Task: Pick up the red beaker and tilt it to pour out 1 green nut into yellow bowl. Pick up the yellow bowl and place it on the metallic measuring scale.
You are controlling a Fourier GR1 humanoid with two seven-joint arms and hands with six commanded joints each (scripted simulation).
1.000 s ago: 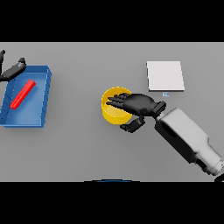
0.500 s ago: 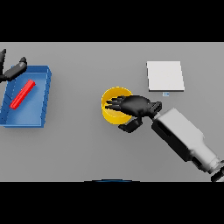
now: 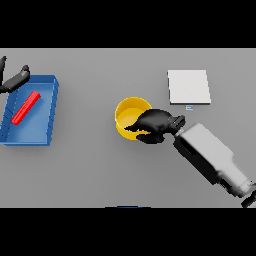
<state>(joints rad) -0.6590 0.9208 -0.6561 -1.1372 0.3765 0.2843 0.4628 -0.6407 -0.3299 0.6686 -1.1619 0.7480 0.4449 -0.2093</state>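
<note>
Right robot hand (image 3: 156, 125) at yellow bowl (image 3: 131, 116), fingers curled over its near-right rim.

Bowl sits mid-surface (image 3: 100, 170), left of and below the pale square scale (image 3: 188, 87), well apart. Round, shallow, bright yellow; contents not discernible. Likely light and rigid, perhaps slick; rim pinch suits it, keep level. Left robot hand (image 3: 14, 80) relaxed, empty, beside blue tray (image 3: 50, 107) holding red beaker (image 3: 26, 107).

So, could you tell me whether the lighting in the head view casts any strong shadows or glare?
Head view: light is flat and even; the grey table shows no glare, and no clear shadow falls beside the yellow bowl or under the right hand.
</note>
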